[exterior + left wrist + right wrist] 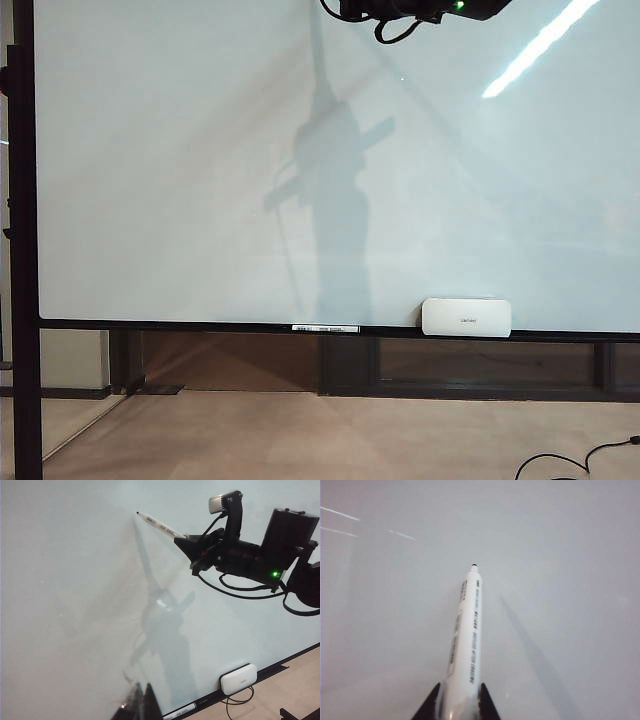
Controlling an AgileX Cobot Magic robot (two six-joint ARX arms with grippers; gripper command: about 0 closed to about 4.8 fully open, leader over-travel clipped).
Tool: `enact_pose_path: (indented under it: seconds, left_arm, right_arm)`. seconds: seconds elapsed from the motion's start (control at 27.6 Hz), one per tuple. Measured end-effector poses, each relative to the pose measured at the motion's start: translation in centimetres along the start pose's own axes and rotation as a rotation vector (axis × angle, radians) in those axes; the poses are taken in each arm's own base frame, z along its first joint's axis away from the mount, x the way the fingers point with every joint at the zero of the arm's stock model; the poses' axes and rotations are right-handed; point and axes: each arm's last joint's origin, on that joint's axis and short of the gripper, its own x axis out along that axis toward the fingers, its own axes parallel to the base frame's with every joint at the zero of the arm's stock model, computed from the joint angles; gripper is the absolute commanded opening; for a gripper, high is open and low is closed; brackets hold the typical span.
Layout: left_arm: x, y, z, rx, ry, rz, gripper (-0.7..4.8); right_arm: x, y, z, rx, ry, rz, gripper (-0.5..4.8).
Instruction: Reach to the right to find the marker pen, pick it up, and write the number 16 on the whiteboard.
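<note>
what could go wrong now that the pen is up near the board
1. The right hand grips the marker pen only at its back end, so pressing the tip on the whiteboard might tilt it or push it back through the fingers.
2. The board is blank and the pen sits high up; the arm is mostly out of the exterior view, so strokes may be hard to check there.
3. The left hand is well away from the white block.

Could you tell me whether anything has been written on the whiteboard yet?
No, the whiteboard is bare in the exterior view, and the right gripper holds the marker pen up to it.
</note>
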Motion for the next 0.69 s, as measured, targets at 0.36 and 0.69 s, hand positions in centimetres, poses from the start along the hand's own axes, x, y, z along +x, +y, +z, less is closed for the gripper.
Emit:
enact_pose_path:
  seconds: [0.36,0.69]
  left_arm:
    - [0.0,0.0,0.0,0.018,0.001,0.003,-0.05]
    - [0.0,0.0,0.0,0.024,0.001,0.004,-0.05]
  right_arm:
    - [0.0,0.0,-0.7,-0.001,0.077,-0.014,-0.01]
    - [-0.1,0.1,-1.6,-0.011,0.174,-0.03,-0.01]
